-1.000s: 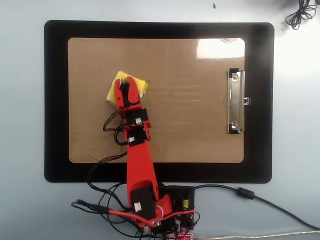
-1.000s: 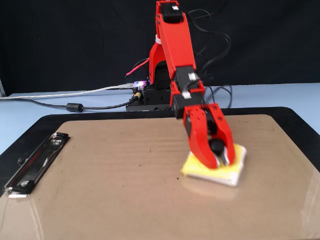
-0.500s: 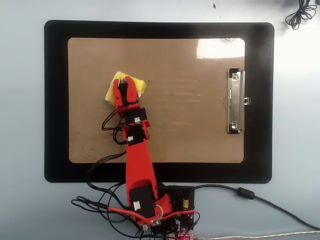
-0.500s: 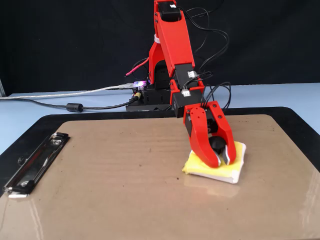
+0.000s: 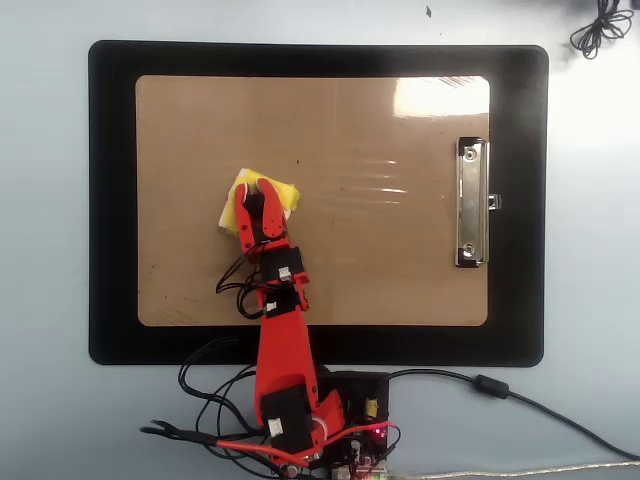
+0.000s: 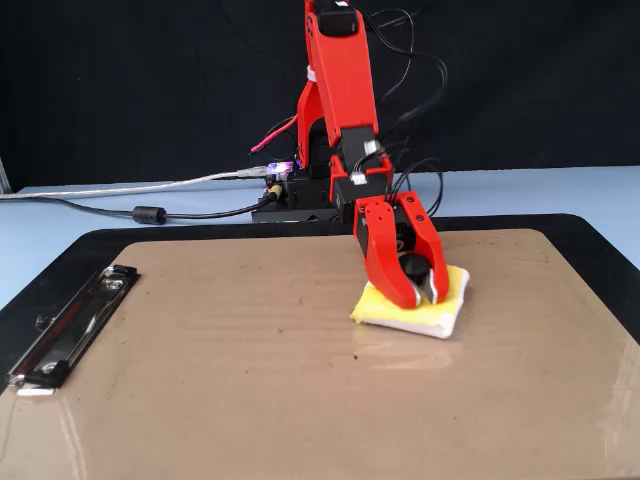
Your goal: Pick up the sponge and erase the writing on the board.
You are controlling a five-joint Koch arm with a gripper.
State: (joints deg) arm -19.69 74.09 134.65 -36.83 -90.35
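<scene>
The yellow sponge (image 5: 284, 191) (image 6: 456, 284) lies flat on the tan board (image 5: 400, 270) (image 6: 200, 360), left of centre in the overhead view. My red gripper (image 5: 257, 186) (image 6: 421, 293) presses down on it from above. Its jaws are closed on the sponge itself. No legible writing shows on the board, only a couple of tiny dark specks (image 5: 297, 162) near the sponge. Part of the sponge is hidden under the fingers.
The board rests on a larger black mat (image 5: 110, 200) (image 6: 600, 250). Its silver clip (image 5: 472, 202) (image 6: 70, 325) sits at the right short edge in the overhead view. The arm's base with loose wires (image 5: 340, 420) stands at the mat's near edge. A coiled cable (image 5: 598, 30) lies top right.
The gripper has dragged the sponge across the board toward the arm's base, downward and slightly right in the overhead view. It stays shut on the sponge throughout.
</scene>
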